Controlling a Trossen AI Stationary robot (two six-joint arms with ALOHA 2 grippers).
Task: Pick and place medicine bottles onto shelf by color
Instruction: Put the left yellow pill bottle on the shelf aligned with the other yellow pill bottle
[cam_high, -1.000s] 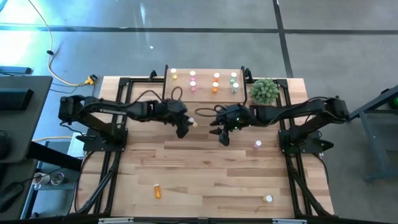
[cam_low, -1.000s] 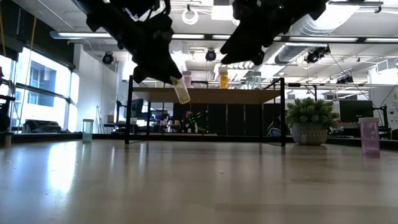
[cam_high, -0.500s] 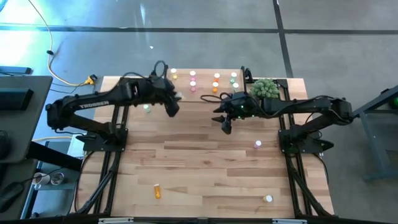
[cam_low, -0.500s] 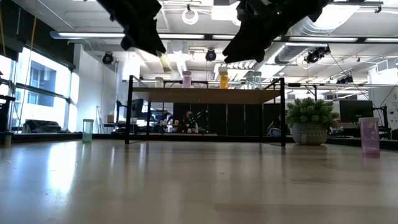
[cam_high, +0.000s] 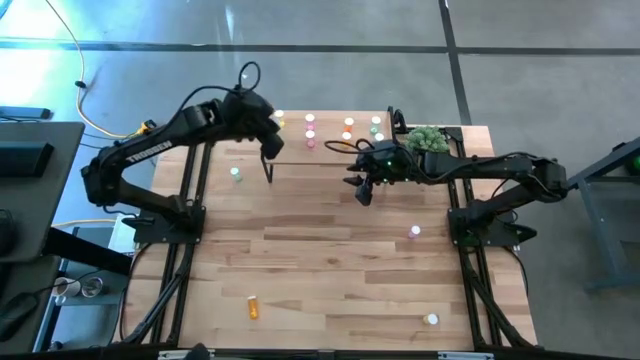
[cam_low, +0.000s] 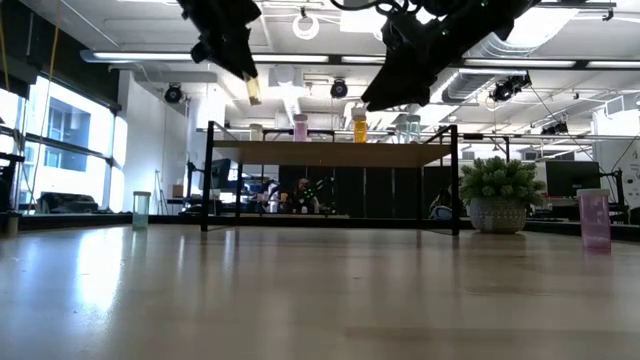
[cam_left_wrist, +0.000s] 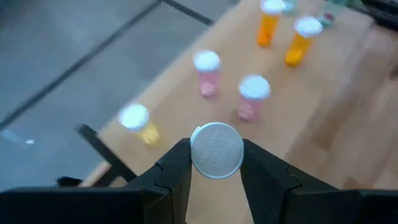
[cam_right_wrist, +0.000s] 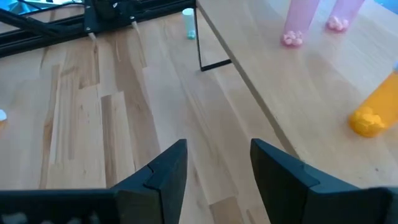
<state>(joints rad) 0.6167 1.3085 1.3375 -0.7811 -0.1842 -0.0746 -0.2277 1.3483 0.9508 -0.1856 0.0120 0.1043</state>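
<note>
High view: shelf (cam_high: 330, 152) holds seven bottles; left gripper (cam_left_wrist: 216, 171) clamps one; right gripper (cam_right_wrist: 219, 163) agape, empty.

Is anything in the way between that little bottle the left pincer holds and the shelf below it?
Nothing visible. The left pincer grips a white-capped bottle above the shelf, near the yellow bottle; bare board lies beneath.

Two dark jointed robot arms on black frame bases, white lettering on left arm (cam_high: 150, 152), thin black cables, angular matte-black fingers (cam_right_wrist: 163, 171).
</note>
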